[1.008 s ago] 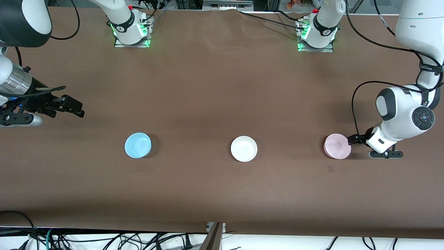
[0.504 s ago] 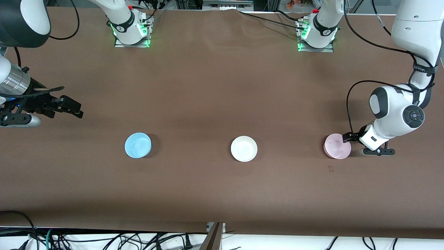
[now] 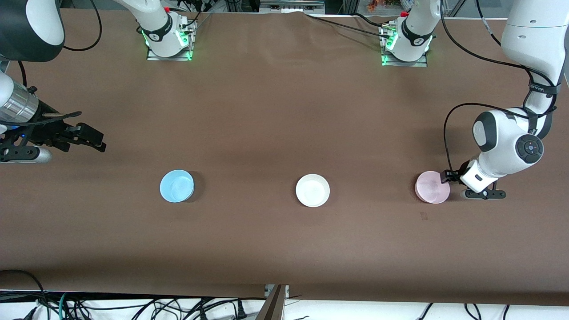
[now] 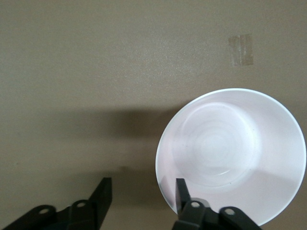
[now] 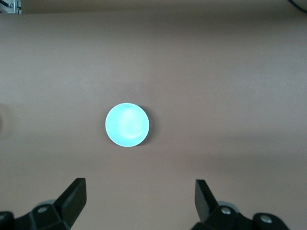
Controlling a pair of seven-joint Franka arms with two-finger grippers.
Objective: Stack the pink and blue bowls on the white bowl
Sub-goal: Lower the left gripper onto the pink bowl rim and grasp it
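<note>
The pale pink bowl (image 3: 432, 187) sits toward the left arm's end of the table. The white bowl (image 3: 313, 190) sits in the middle. The light blue bowl (image 3: 177, 186) sits toward the right arm's end. My left gripper (image 3: 446, 177) is low at the pink bowl's rim and open. In the left wrist view (image 4: 142, 192) one finger (image 4: 182, 190) stands over the inside of the pink bowl (image 4: 230, 153) and the other finger stands outside it. My right gripper (image 3: 98, 142) is open and empty, up over bare table. Its wrist view (image 5: 139, 194) shows the blue bowl (image 5: 127, 124) some way off.
A small piece of clear tape (image 3: 423, 216) lies on the brown table cover nearer the front camera than the pink bowl; it also shows in the left wrist view (image 4: 240, 50). Both arm bases (image 3: 169, 38) stand along the table's back edge. Cables hang below the front edge.
The left arm has moved in toward the pink bowl, bringing its gripper to the bowl's rim. The right gripper has barely shifted. The bowls have not moved.
</note>
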